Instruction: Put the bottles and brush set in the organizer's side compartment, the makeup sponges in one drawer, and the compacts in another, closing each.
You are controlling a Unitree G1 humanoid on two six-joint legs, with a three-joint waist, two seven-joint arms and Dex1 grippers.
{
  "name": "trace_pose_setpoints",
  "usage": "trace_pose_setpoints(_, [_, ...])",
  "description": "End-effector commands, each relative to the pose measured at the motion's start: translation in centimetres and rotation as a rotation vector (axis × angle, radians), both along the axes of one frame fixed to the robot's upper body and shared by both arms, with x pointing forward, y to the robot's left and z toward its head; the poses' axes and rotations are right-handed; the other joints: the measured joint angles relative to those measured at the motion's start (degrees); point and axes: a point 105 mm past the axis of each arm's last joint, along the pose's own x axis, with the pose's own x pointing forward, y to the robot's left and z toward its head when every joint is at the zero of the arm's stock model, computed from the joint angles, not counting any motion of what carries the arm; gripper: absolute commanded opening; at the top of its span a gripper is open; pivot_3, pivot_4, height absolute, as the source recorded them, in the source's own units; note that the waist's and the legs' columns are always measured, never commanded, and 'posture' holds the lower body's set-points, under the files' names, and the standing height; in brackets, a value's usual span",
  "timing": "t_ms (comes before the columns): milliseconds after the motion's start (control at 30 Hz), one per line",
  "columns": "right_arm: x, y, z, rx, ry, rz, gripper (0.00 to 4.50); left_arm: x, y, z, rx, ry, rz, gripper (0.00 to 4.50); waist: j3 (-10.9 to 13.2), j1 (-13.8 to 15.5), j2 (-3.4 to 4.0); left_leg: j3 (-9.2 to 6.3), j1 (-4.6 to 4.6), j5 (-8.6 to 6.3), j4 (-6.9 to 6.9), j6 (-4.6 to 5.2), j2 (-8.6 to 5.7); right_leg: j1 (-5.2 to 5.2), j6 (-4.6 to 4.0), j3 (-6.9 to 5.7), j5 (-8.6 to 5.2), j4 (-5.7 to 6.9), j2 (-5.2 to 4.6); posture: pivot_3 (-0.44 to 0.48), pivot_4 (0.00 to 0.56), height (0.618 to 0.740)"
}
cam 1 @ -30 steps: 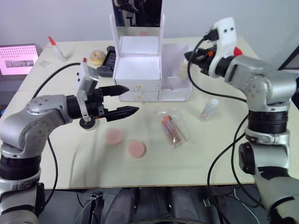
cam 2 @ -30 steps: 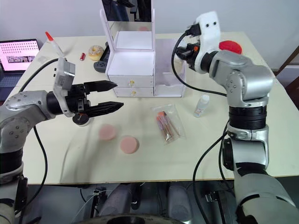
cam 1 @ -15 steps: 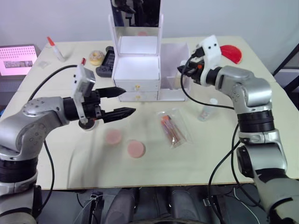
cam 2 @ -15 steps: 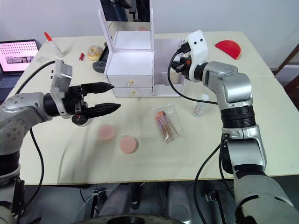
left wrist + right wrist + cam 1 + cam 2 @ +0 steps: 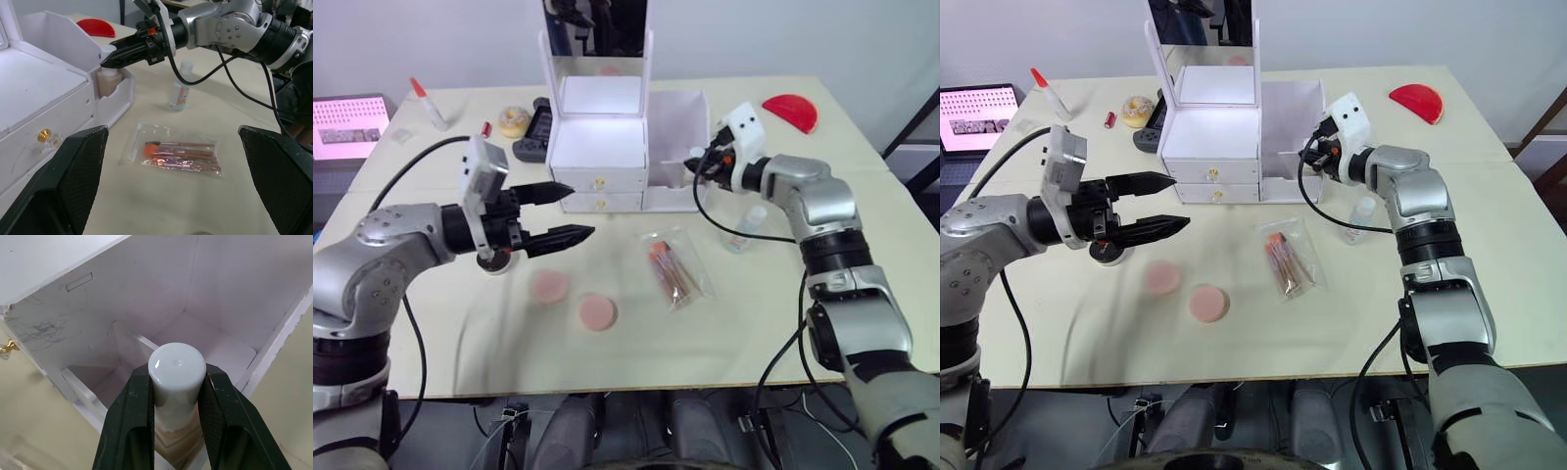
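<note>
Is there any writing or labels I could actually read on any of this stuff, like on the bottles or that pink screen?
None can be read.
Pink screen: rows of dots and a dark strip, too small to read.
Small clear bottle on the table: a pale label, its print blurred.
White-capped bottle held in the right gripper: no print shows on the cap.
Brush set in its clear bag: no lettering shows.
</note>
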Motion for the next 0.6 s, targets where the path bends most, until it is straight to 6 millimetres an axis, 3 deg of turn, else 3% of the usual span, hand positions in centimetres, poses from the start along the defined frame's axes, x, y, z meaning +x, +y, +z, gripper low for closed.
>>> trace_pose_setpoints(33, [0.3,-0.1,0.6,-0.015,-0.025,0.0,0.71,-0.7,0.1,1.3,-0.002,-0.066,-0.009,4.5,0.0,0.07,0.0,-0.02,0.0,0.03,0.0,-0.04,0.0,0.0,-0.02,-0.01,0.01,0.0,0.03,0.0,0.15,0.737])
trace_pose_setpoints(67, [0.3,-0.1,0.5,-0.015,-0.025,0.002,0.71,-0.7,0.1,1.3,-0.001,-0.066,-0.007,4.5,0.0,0.07,0.0,-0.03,0.01,0.04,0.0,-0.07,0.0,0.01,-0.04,-0.01,0.03,0.0,0.05,0.0,0.15,0.737])
trace_pose_setpoints(100, [0.3,0.0,0.6,-0.01,-0.025,0.006,1.78,-0.7,0.2,1.3,-0.001,-0.066,-0.006,4.5,0.0,0.07,0.0,-0.03,0.02,0.06,0.0,-0.09,0.0,0.02,-0.07,-0.01,0.04,0.0,0.06,0.0,0.15,0.737])
trace_pose_setpoints(267, [0.0,0.0,1.5,0.009,-0.044,0.02,4.19,-0.7,0.2,1.3,0.0,-0.065,-0.003,4.5,0.0,0.07,0.0,-0.02,0.04,0.11,0.03,-0.15,0.05,0.02,-0.17,-0.01,0.11,0.02,0.13,0.0,0.15,0.737])
trace_pose_setpoints(300, [-0.1,0.0,1.8,0.014,-0.051,0.025,4.48,-0.7,0.2,1.3,0.0,-0.065,-0.002,4.5,0.0,0.11,0.0,-0.02,0.04,0.12,0.03,-0.16,0.05,0.02,-0.17,-0.01,0.11,0.03,0.13,0.0,0.15,0.737])
trace_pose_setpoints(500, [-2.0,-0.6,5.3,0.057,-0.106,0.059,4.48,-0.6,0.5,1.2,0.001,-0.062,0.009,4.5,0.0,0.31,0.0,-0.05,0.02,0.13,-0.01,-0.16,0.08,-0.02,-0.17,-0.01,0.12,0.04,0.13,0.0,0.15,0.737])
trace_pose_setpoints(600, [-4.2,-2.1,7.1,0.072,-0.134,0.075,4.48,-0.4,1.9,1.4,0.003,-0.068,0.05,4.5,0.0,0.32,0.0,-0.07,0.01,0.11,-0.1,-0.14,0.18,-0.06,-0.16,-0.03,0.12,0.04,0.13,0.0,0.15,0.737])
